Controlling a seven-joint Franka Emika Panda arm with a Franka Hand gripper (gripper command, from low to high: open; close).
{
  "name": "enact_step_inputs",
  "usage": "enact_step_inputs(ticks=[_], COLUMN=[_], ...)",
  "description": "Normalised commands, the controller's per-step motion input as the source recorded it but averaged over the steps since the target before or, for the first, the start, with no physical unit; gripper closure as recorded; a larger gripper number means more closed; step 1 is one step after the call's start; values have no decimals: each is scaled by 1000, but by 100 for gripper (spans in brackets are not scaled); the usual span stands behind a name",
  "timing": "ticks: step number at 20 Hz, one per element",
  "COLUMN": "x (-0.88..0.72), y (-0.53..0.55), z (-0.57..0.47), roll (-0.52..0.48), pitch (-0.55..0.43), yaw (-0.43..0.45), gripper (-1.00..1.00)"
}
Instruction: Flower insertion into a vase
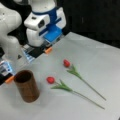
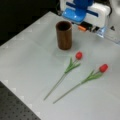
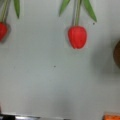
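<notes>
The reddish-brown vase [image 1: 27,86] [image 2: 64,35] stands upright and empty on the white table; only its edge [image 3: 117,53] shows in the wrist view. Two red tulips with green stems lie flat on the table. One tulip [image 1: 50,80] [image 2: 79,55] [image 3: 77,36] lies nearer the vase, the other tulip [image 1: 66,63] [image 2: 103,68] [image 3: 2,31] farther from it. In both front views my white and blue gripper [image 1: 46,41] [image 2: 85,22] hangs at the table's back edge, behind the vase and apart from both flowers. It holds nothing that I can see.
The white table [image 1: 95,62] [image 2: 30,62] has a dark surround. Small orange tabs [image 1: 48,50] [image 2: 82,27] sit on the gripper's fingertips. The white arm [image 1: 10,30] rises at a front view's left.
</notes>
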Motion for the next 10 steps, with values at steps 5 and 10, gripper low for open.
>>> enact_step_inputs(ticks=[5, 10], x=[153, 237], y=[-27, -18], z=[-131, -249], roll=[79, 77], pitch=[-47, -52], yaw=[12, 5], gripper=[-100, -100])
